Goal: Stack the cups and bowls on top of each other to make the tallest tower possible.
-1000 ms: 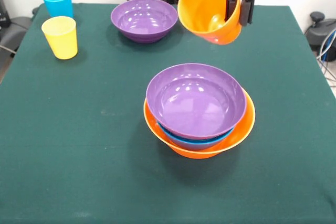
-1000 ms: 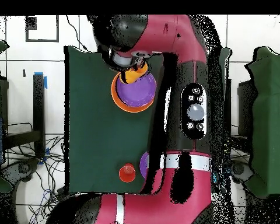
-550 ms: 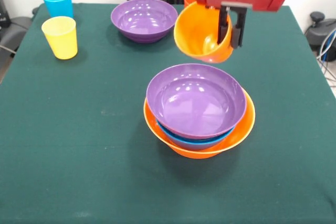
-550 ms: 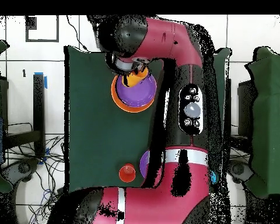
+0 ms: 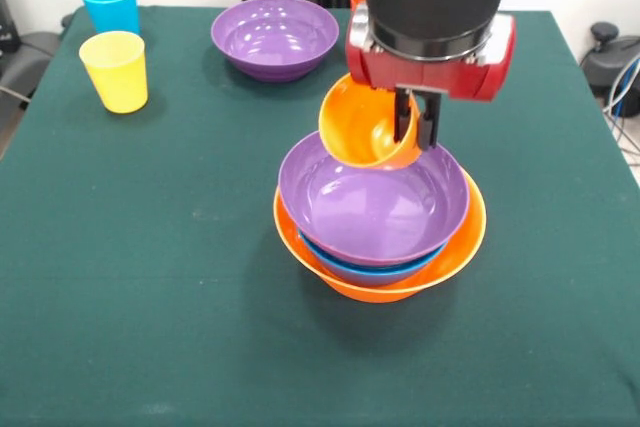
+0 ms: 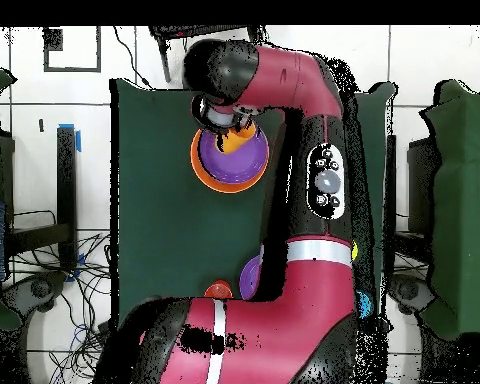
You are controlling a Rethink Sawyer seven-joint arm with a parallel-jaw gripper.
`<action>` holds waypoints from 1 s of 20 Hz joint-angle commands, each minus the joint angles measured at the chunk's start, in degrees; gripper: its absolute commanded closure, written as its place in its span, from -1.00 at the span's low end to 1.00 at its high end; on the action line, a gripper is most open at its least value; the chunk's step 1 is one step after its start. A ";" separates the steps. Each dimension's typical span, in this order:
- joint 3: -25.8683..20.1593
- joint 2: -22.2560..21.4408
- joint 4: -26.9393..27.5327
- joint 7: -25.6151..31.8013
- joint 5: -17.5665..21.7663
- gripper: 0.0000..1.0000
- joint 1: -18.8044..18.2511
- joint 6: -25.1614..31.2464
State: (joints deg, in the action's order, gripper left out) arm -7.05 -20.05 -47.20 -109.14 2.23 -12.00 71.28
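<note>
Cup (image 5: 365, 132) tilted, mouth facing sideways

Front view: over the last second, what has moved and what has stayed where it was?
The gripper, shut on the small orange bowl, has lowered it almost straight down, so the tilted bowl now hangs just over the purple bowl on top of the stack. Nothing was let go. The stack, the second purple bowl, the yellow cup and the blue cup stayed put.

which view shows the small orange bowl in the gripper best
The front view: the small glossy orange plastic bowl hangs tilted, its rim pinched by the gripper above the purple bowl. The overhead view shows only part of the small orange bowl beside the arm.
</note>
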 commanded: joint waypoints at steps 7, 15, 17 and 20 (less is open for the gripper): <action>-2.42 -2.19 -7.51 0.93 0.42 1.00 -1.28 -4.86; -1.89 -3.21 -7.86 1.38 0.99 1.00 -1.51 -4.49; -1.06 -2.60 -5.84 0.64 2.21 1.00 -0.67 -4.25; -0.01 -1.49 -1.31 -0.18 3.54 1.00 0.49 -1.31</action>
State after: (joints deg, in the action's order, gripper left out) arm -6.61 -21.91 -48.95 -109.14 2.20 -12.45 68.45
